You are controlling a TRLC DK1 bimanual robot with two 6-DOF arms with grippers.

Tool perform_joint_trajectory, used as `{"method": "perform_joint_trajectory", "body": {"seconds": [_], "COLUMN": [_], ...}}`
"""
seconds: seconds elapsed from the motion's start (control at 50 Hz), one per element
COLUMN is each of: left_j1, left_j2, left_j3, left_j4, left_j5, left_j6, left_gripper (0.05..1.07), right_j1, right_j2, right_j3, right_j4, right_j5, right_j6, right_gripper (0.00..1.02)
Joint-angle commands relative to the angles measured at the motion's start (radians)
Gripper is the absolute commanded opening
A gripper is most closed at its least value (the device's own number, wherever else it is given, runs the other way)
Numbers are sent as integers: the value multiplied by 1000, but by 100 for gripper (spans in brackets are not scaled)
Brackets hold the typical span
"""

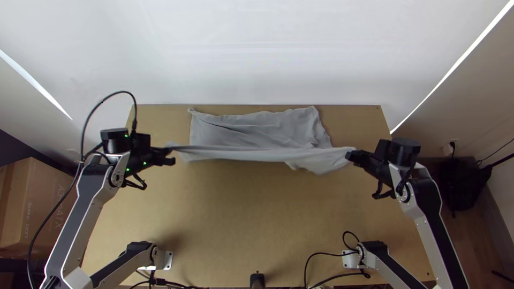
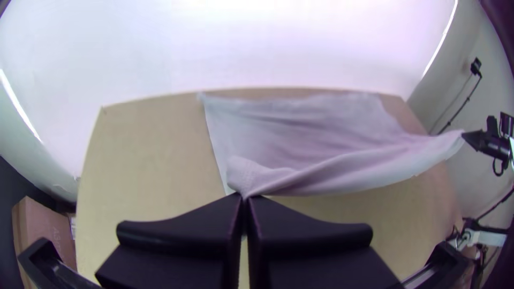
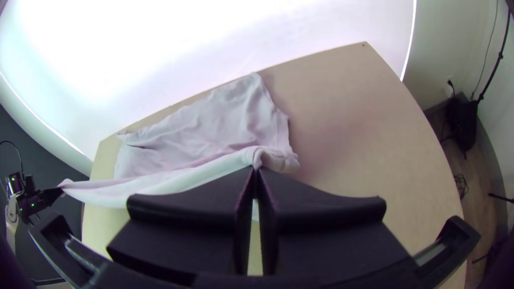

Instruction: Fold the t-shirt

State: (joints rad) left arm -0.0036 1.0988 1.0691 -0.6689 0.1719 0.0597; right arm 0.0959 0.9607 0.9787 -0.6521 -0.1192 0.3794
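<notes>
Pinching t-shirt (image 1: 257,128) at opposite ends: left gripper (image 1: 171,155) and right gripper (image 1: 350,155), both closed on cloth. Strip stretched between; remainder wrinkled on table's (image 1: 241,214) far part. Cable (image 1: 329,254) near right base. Cardboard box (image 1: 32,187) beyond left side, printed.

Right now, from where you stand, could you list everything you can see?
table: one, light wood, centre
t-shirt: one, light grey, across the table's far part, near portion stretched sideways
backdrop: one, white, behind the table
cardboard box: one, brown, beyond the table's left side
bag-like thing: one, black, on the floor to the right
cables: several, black, around the arms
small upright object: one, black, middle of the near edge
arms: two, silver-grey and black, left and right
left gripper: one, black, shut on the t-shirt's left end
right gripper: one, black, shut on its right end
</notes>
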Motion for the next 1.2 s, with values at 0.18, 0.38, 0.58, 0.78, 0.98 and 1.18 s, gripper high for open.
{"method": "perform_joint_trajectory", "body": {"seconds": [0.18, 0.38, 0.58, 0.78, 0.98, 1.18], "left_j1": [30, 80, 99, 100, 120, 123], "left_j2": [24, 72, 92, 98, 50, -76], "left_j3": [227, 413, 560, 686, 785, 832], "left_j4": [95, 175, 315, 385, 400, 417], "left_j5": [-97, -120, -184, -265, -273, -272], "left_j6": [-69, -93, -83, -74, -64, -64], "left_gripper": [8, 8, 8, 8, 8, 8], "right_j1": [-50, -73, -88, -90, -79, -62], "right_j2": [190, 316, 357, 332, 248, 81], "right_j3": [342, 603, 770, 851, 934, 954], "right_j4": [109, 172, 341, 467, 493, 488], "right_j5": [23, 23, 33, 47, 52, 52], "right_j6": [-48, -48, -51, -47, -47, -34], "right_gripper": [2, 2, 2, 2, 2, 2]}}
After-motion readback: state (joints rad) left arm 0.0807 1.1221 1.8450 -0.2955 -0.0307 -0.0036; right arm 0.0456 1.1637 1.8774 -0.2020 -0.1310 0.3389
